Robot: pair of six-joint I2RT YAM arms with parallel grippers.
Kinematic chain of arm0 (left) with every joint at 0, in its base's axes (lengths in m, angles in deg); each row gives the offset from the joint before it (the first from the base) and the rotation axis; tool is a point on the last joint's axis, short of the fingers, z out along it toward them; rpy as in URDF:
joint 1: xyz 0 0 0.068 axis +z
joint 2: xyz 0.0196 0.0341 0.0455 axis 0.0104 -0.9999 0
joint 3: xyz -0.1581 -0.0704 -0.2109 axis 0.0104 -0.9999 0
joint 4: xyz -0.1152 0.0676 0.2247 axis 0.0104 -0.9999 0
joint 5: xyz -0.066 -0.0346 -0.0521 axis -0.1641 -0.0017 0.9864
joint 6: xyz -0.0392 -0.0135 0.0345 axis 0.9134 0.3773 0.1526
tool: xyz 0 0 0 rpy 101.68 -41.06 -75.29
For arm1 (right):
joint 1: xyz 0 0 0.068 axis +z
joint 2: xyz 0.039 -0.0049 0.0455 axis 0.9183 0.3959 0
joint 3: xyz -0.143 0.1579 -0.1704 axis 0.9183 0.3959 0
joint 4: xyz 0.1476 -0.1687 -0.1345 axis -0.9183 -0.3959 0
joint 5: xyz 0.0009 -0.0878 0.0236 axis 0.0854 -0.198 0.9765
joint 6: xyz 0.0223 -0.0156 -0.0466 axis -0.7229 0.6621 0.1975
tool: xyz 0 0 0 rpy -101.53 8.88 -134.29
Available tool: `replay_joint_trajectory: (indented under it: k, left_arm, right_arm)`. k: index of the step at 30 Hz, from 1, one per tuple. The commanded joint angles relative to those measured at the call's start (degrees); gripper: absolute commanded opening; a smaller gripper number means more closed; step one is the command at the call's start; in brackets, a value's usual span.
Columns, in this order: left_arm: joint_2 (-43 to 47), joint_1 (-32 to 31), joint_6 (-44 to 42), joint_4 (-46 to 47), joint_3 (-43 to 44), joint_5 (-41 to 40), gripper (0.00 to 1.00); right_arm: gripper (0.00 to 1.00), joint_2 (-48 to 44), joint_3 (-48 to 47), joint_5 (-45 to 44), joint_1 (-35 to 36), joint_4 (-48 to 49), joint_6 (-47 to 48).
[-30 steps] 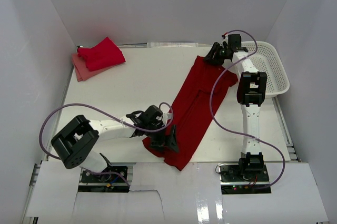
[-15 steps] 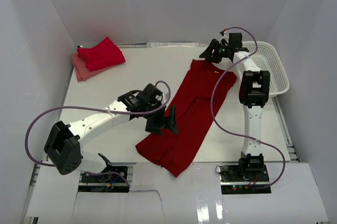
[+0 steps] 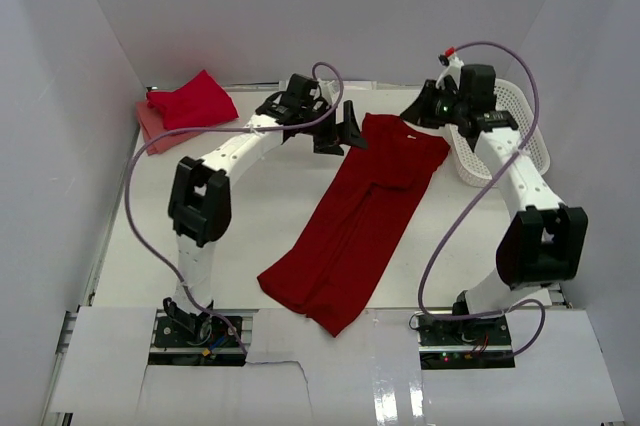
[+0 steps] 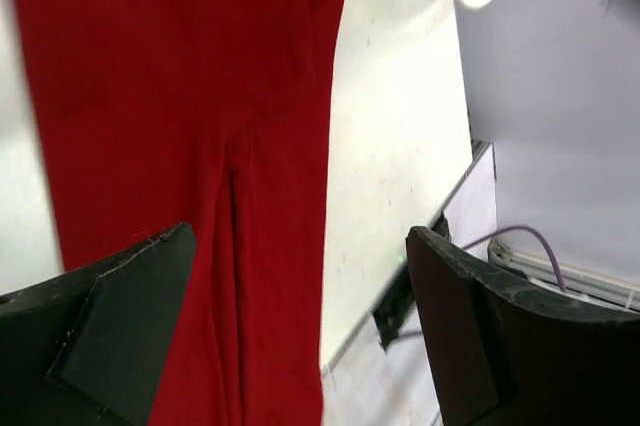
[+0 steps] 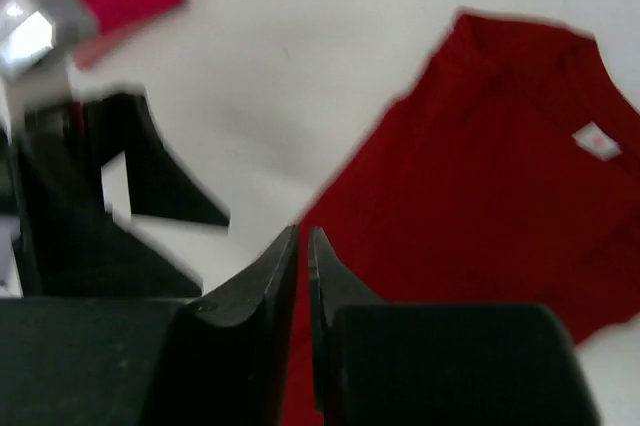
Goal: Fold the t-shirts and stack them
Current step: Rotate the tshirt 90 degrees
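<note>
A dark red t-shirt (image 3: 365, 216) lies on the table, folded lengthwise into a long diagonal strip with its collar end at the far right. My left gripper (image 3: 342, 131) hovers open just left of that collar end; in the left wrist view its fingers (image 4: 120, 336) straddle the shirt (image 4: 180, 96) from above. My right gripper (image 3: 416, 110) is shut above the shirt's far right corner, with nothing seen between its jaws (image 5: 303, 236). A folded bright red shirt (image 3: 190, 103) rests on a folded pink one (image 3: 150, 131) at the far left.
A white plastic basket (image 3: 510, 141) stands at the right edge, partly under the right arm. White walls close in the table on three sides. Purple cables loop from both arms.
My left arm swung from the shirt's near end up to its collar end, staying open. My right gripper closed and rose above the shirt's far edge.
</note>
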Motion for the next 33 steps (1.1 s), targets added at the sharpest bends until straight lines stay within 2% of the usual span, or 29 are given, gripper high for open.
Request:
replay_joint_trajectory:
  k: [1, 2, 5, 10, 17, 24, 33]
  left_arm:
    - [-10.24, -0.13, -0.46, 9.1, 9.38, 9.49, 0.98]
    - [-12.44, -0.04, -0.2, 10.59, 11.49, 11.51, 0.98]
    - [-20.44, -0.13, -0.19, 11.93, 20.98, 16.35, 0.98]
    - [-27.92, 0.22, 0.16, 11.84, 29.87, 19.26, 0.98]
    - [-31.18, 0.66, -0.02, 14.82, 27.95, 17.68, 0.98]
    - [-32.32, 0.75, 0.16, 17.55, 25.05, 17.33, 0.98]
    - [-35.31, 1.54, -0.72, 17.29, 25.48, 15.57, 0.98]
  right_arm:
    - [0.08, -7.19, 11.82, -10.34, 0.46, -3.61, -0.34]
    - [0.08, -8.69, 16.46, -11.74, 0.64, -3.87, -0.52]
    - [0.08, -12.12, 22.28, -16.84, 0.9, -5.28, -0.61]
    - [0.08, -10.72, 24.94, -20.8, 0.82, -7.22, 0.01]
    - [0.08, -3.71, 24.94, -25.98, 0.99, -7.3, -0.25]
    - [0.08, 3.95, 20.82, -30.73, 0.99, -7.92, -1.04]
    - [0.08, 11.33, 14.93, -31.35, 0.9, -9.24, -1.13]
